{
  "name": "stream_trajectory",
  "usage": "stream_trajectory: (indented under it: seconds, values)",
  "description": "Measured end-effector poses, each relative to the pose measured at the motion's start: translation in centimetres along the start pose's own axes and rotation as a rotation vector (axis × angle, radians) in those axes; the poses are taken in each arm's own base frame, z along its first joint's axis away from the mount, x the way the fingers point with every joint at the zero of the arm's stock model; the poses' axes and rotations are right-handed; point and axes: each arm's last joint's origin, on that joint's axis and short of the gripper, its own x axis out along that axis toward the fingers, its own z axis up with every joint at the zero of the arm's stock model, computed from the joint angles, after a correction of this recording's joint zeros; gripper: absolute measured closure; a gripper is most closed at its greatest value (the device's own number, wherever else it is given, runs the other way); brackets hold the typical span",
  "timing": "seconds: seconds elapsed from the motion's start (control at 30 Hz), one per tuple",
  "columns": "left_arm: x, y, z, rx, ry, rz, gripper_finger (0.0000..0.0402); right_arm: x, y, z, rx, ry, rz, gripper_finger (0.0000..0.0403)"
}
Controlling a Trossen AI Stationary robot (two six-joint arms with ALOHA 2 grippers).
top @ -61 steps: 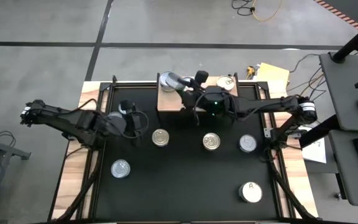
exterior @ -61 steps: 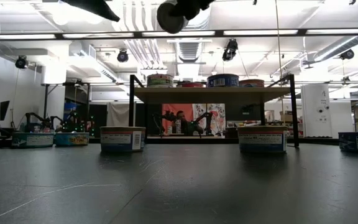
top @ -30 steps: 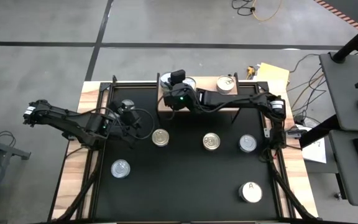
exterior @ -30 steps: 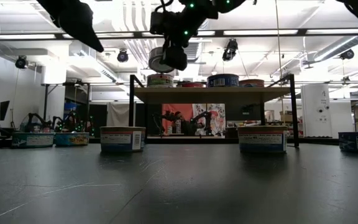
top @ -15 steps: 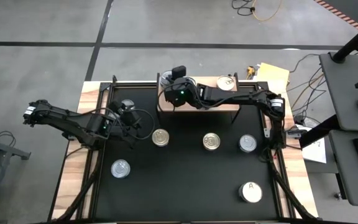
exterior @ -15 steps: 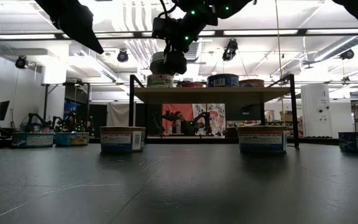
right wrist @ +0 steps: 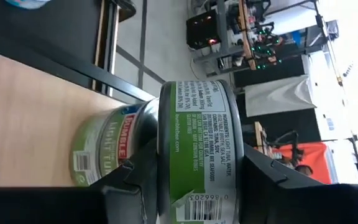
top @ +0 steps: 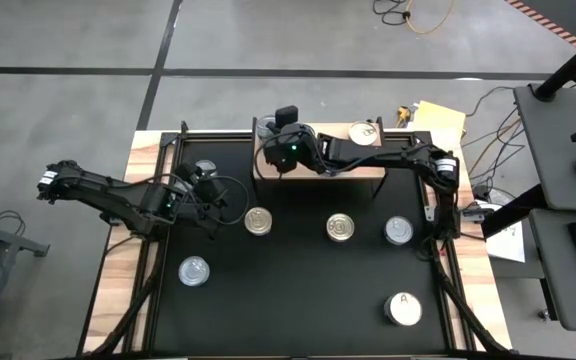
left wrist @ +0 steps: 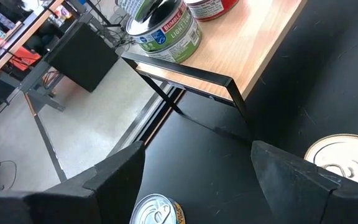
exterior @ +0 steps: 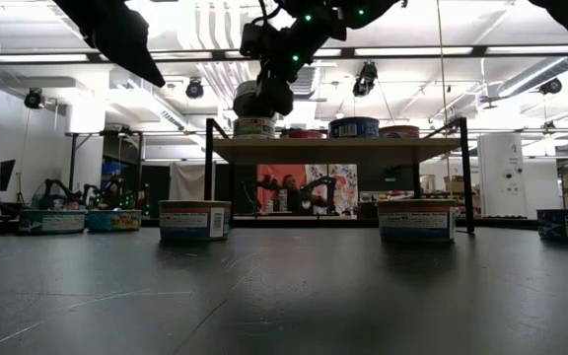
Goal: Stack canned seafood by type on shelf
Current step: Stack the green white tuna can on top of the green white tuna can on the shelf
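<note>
- The right pincer (right wrist: 179,180) was clamped on a green-labelled tuna tin (right wrist: 197,149), a short round can with white print and a barcode on its side.
- That held tin hung just above the left end of the shelf (top: 343,172), a pale wooden board on dark legs, directly over a matching green "Bumble Bee" tin (right wrist: 104,152) standing there; whether the two touched could not be told.
- In the low view the held tin (exterior: 254,99) sat right above the shelf tin (exterior: 253,127), with a red tin (exterior: 306,133) and a blue tin (exterior: 354,127) farther along the shelf.
- The left pincer (left wrist: 194,180) was spread wide and empty, hovering over the bench (top: 298,290) forward of the shelf's left end, beside a silver-topped tin (top: 258,221).
- More silver-topped pull-ring tins (top: 340,227) stood on the bench forward of the shelf, and a white-topped tin marked "A" (top: 403,309) stood farthest from it.
</note>
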Motion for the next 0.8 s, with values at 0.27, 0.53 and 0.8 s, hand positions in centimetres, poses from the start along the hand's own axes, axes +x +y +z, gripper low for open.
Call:
stream_trajectory:
  seconds: [0.27,0.53,0.8]
  values:
    - [0.29,-0.32,-0.29,0.008,-0.005,-0.002,0.0122,0.01,0.09,-0.06,0.084,0.0,0.01,0.0207]
    - [0.38,-0.41,-0.41,0.008,-0.005,-0.002,0.0122,0.05,0.13,-0.09,0.136,-0.011,0.025,0.0172]
    - [0.38,-0.43,-0.35,0.001,-0.009,-0.004,0.0122,0.24,-0.06,-0.37,0.244,-0.003,0.023,0.0134]
